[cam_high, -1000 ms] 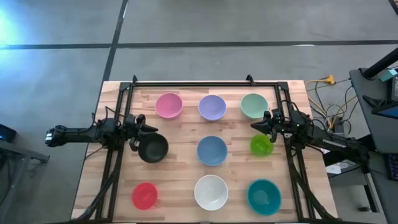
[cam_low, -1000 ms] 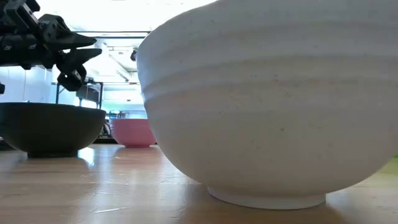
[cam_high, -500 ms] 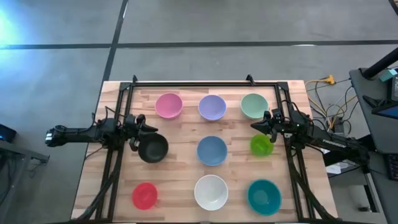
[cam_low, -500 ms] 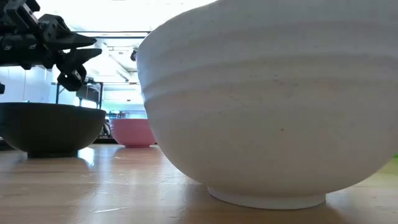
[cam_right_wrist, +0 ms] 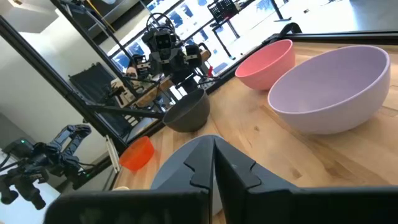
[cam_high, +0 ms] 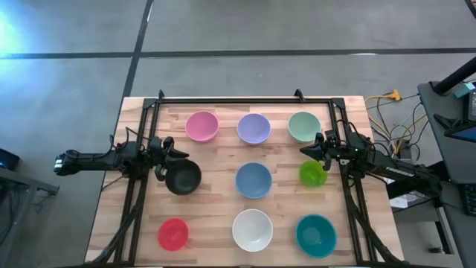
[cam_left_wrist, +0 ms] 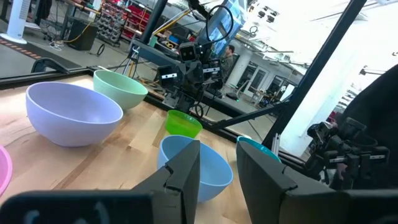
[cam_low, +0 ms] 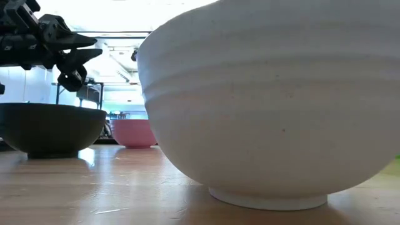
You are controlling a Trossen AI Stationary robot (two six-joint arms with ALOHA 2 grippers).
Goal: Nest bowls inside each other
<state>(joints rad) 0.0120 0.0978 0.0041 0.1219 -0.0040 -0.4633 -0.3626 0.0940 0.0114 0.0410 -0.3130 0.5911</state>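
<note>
Nine bowls stand separately on the desk [cam_high: 223, 152] in three rows, none nested. Near row: red bowl [cam_high: 172, 234], white bowl [cam_high: 252, 230], teal bowl [cam_high: 315, 235]. Middle row: black bowl [cam_high: 183, 179], blue bowl [cam_high: 253, 180], lime green bowl [cam_high: 312, 173]. Far row: pink bowl [cam_high: 201, 126], lavender bowl [cam_high: 253, 128], mint green bowl [cam_high: 303, 126].

The left gripper [cam_high: 168, 154] hovers just above the black bowl's far-left rim, fingers [cam_left_wrist: 186, 174] parted and grasping nothing. The right gripper [cam_high: 309, 151] hangs between the mint green and lime green bowls, fingers [cam_right_wrist: 239, 165] clenched together, holding nothing.
</note>
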